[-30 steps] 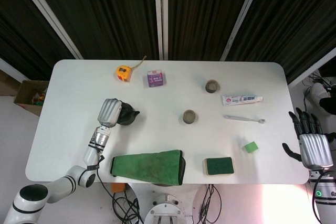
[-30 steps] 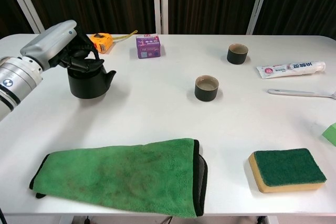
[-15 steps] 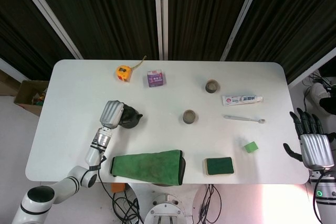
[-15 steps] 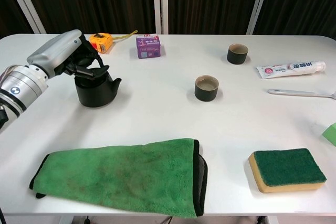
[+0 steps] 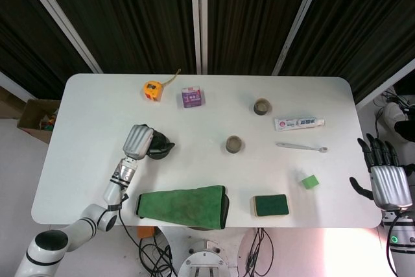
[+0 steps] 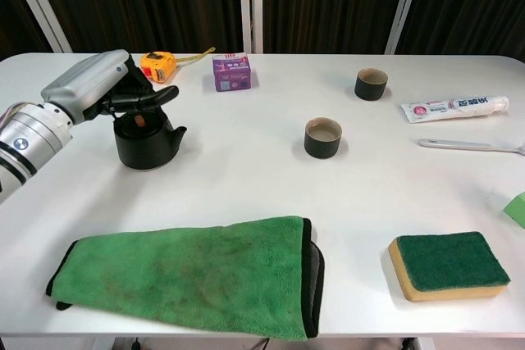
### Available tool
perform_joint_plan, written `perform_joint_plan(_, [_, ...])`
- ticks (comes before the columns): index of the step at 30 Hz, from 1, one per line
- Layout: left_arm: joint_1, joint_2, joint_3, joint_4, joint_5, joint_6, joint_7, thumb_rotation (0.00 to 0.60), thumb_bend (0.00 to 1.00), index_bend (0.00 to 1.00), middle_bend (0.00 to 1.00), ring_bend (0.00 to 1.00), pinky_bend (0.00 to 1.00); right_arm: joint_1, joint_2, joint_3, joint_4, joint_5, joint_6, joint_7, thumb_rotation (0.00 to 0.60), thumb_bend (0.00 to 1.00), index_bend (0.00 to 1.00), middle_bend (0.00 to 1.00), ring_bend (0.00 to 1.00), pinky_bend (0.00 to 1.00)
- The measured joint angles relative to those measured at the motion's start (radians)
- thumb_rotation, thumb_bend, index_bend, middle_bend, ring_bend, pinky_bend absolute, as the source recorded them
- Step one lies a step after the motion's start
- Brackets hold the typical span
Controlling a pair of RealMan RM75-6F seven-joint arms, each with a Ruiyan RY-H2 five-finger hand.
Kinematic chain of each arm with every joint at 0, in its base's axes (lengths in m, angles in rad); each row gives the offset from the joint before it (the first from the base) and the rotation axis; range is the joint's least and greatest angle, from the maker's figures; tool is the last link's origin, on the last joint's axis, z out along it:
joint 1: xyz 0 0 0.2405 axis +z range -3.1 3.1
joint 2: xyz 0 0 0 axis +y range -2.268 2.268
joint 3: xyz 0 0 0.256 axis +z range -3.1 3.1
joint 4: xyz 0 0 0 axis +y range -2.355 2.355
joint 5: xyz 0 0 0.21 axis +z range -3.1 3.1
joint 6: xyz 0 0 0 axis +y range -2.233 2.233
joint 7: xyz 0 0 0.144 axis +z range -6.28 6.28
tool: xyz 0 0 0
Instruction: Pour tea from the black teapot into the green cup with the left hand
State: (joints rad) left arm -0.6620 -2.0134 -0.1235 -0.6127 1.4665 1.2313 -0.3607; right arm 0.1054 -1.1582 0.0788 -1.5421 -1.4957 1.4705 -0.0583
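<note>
Closest to the camera there's a green cloth (image 6: 193,276) folded flat along the front edge of the table (image 6: 246,178), and a sponge (image 6: 445,264) off to the far side of it, both well out of the pouring path, so probably just clutter. Behind the cloth is the action: the left hand (image 6: 92,84) sits over the black teapot (image 6: 146,137), fingers (image 6: 148,98) stretched out level across the top of the pot, not wrapped around anything. From the chest view I'd call that hand open, hovering over or barely touching the lid area; I can't tell if there's real contact. The pot stands upright on the table right under those fingers, spout pointing toward the middle of the table, which makes sense since that's where the green cup (image 6: 323,138) waits, well away from the fingers on the spout side. So my guess is it has already been grasped and moved, nothing poured yet. A second cup (image 6: 371,84) sits farther back beyond that one. Just behind the fingers are a yellow tape measure (image 6: 157,65) and a purple box (image 6: 232,72). The right hand (image 5: 384,176) hangs off the table's edge, fingers spread, holding nothing, parked out of the way.
</note>
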Motion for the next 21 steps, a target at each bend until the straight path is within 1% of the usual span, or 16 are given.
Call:
perform_joint_plan(2, [-0.001, -0.002, 0.006, 0.015, 0.01, 0.008, 0.001, 0.002, 0.1, 0.99, 0.96, 0.91, 0.61, 0.0, 0.0, 0.0, 0.0, 0.0, 0.001, 0.0, 0.6, 0.19, 0.0, 0.0, 0.0, 0.0])
perform_joint_plan(5, [-0.002, -0.007, 0.012, 0.037, 0.02, 0.015, 0.001, 0.0, 0.09, 0.95, 0.92, 0.86, 0.58, 0.0, 0.0, 0.0, 0.001, 0.001, 0.001, 0.001, 0.6, 0.19, 0.0, 0.0, 0.0, 0.0])
perform_joint_plan(8, [-0.005, -0.011, 0.018, 0.055, 0.024, 0.007, 0.004, 0.0, 0.09, 0.87, 0.85, 0.78, 0.56, 0.0, 0.0, 0.0, 0.001, 0.001, 0.0, 0.002, 0.6, 0.19, 0.0, 0.0, 0.0, 0.0])
perform_joint_plan(13, [-0.009, -0.012, 0.025, 0.066, 0.026, -0.022, 0.029, 0.0, 0.09, 0.72, 0.71, 0.62, 0.5, 0.001, 0.0, -0.001, 0.001, 0.004, -0.005, 0.0, 0.6, 0.19, 0.0, 0.0, 0.0, 0.0])
perform_joint_plan(14, [-0.01, -0.011, 0.025, 0.066, 0.026, -0.024, 0.035, 0.0, 0.09, 0.7, 0.69, 0.6, 0.5, 0.001, 0.0, -0.001, 0.001, 0.005, -0.006, -0.001, 0.6, 0.19, 0.0, 0.0, 0.0, 0.0])
perform_joint_plan(17, [-0.011, -0.01, 0.026, 0.068, 0.03, -0.012, 0.043, 0.0, 0.09, 0.59, 0.61, 0.52, 0.48, 0.001, 0.0, 0.0, 0.002, 0.007, -0.007, 0.001, 0.6, 0.19, 0.0, 0.0, 0.0, 0.0])
perform_joint_plan(19, [-0.011, -0.009, 0.027, 0.072, 0.034, -0.002, 0.05, 0.0, 0.09, 0.46, 0.51, 0.42, 0.43, 0.001, -0.001, 0.0, 0.003, 0.007, -0.007, 0.002, 0.6, 0.19, 0.0, 0.0, 0.0, 0.0])
perform_joint_plan(20, [-0.01, -0.009, 0.027, 0.076, 0.036, 0.006, 0.055, 0.0, 0.09, 0.41, 0.47, 0.38, 0.4, 0.002, -0.001, 0.0, 0.004, 0.007, -0.007, 0.002, 0.6, 0.19, 0.0, 0.0, 0.0, 0.0])
perform_joint_plan(21, [-0.01, -0.008, 0.027, 0.078, 0.038, 0.012, 0.059, 0.0, 0.09, 0.33, 0.39, 0.31, 0.34, 0.002, -0.002, 0.0, 0.004, 0.006, -0.007, 0.002, 0.6, 0.19, 0.0, 0.0, 0.0, 0.0])
